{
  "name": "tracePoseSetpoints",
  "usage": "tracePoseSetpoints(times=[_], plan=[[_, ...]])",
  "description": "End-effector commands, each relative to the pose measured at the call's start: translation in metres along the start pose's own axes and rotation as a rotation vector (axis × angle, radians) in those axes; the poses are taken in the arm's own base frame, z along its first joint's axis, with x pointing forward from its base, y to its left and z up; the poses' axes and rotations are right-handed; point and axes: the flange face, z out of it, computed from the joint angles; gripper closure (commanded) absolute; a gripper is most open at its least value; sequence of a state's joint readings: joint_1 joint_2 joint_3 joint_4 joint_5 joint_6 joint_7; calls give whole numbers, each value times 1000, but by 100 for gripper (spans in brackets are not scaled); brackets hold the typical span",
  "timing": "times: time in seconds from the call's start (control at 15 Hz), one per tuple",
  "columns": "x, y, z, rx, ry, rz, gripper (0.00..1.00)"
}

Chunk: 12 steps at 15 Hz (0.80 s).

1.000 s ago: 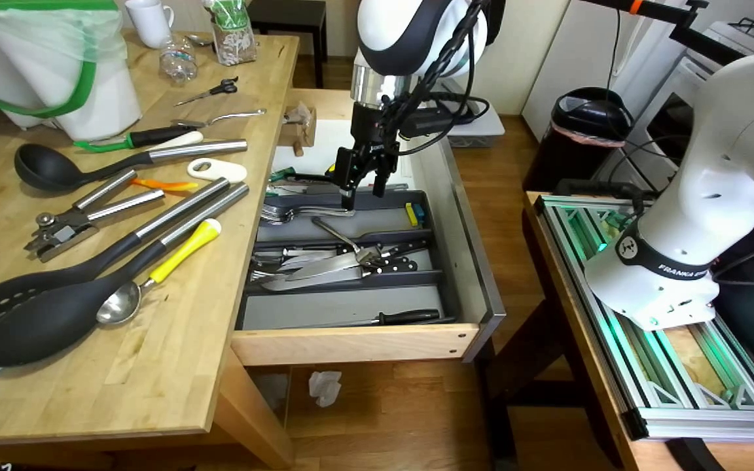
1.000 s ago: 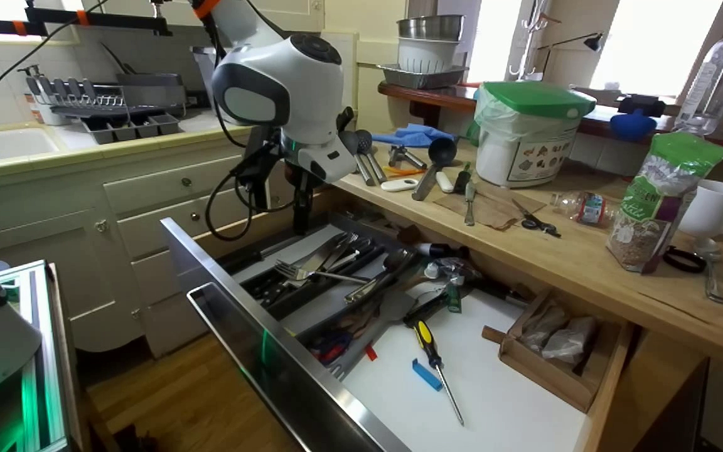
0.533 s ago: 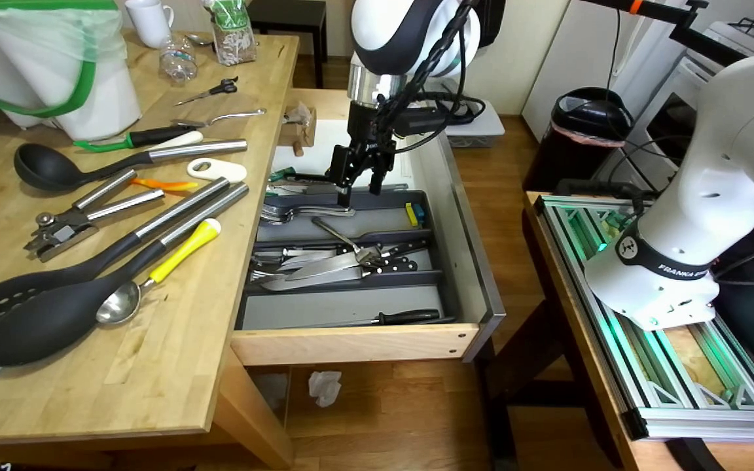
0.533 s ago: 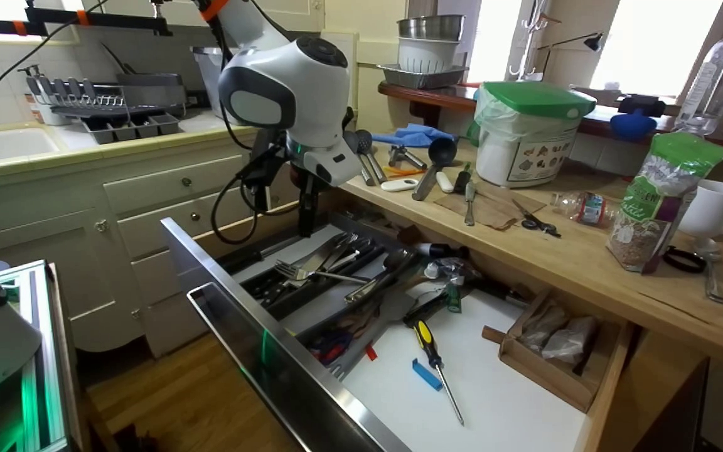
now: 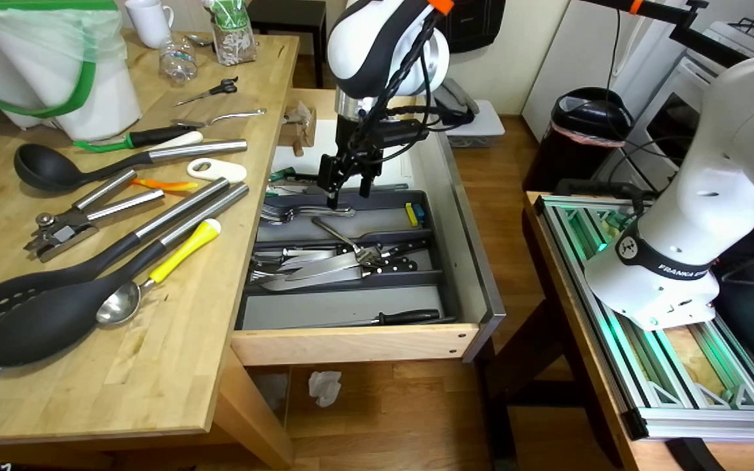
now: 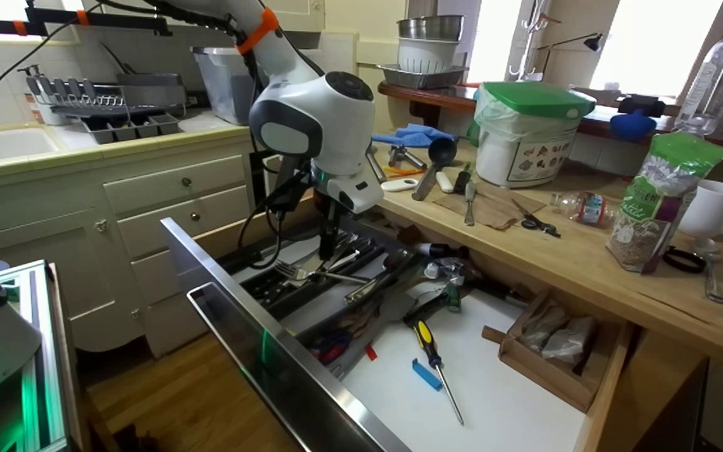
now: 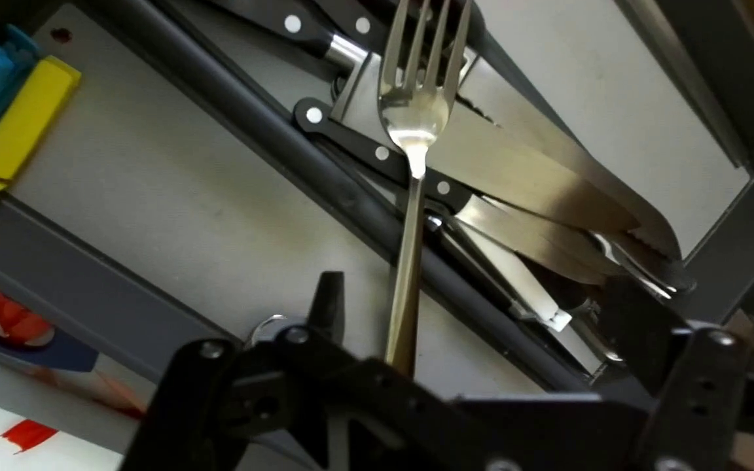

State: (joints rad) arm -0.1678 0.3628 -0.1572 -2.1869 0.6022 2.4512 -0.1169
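Hovering by fork (image 7: 415, 190) at wrist-view centre with end effector (image 7: 485, 306) spread, empty; ideally straddling its handle (image 7: 407, 294), avoiding knives (image 7: 534, 175).

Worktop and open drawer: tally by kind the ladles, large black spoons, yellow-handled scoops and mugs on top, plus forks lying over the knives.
Ladles: 1
Large black spoons: 2
Yellow-handled scoops: 1
Mugs: 1
Forks over the knives: 1
Total: 6
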Motion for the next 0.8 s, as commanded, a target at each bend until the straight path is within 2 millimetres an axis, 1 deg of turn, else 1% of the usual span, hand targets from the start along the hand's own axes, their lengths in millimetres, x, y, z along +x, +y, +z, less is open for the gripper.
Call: tracePoseSetpoints(times=[0.0, 0.07, 0.13, 0.2, 0.27, 0.4, 0.53, 0.6, 0.67, 0.73], plan=[[19, -8, 29, -31, 11, 25, 2], [22, -10, 36, -38, 10, 27, 6], [24, -11, 42, -46, 6, 30, 8], [26, -12, 48, -53, 1, 34, 14], [26, -11, 53, -60, -12, 41, 16], [28, -11, 63, -75, -23, 47, 28], [30, -10, 71, -87, -35, 53, 26], [30, -10, 75, -90, -43, 57, 32], [30, -9, 78, -96, -46, 60, 33], [30, -9, 80, -100, -50, 62, 37]])
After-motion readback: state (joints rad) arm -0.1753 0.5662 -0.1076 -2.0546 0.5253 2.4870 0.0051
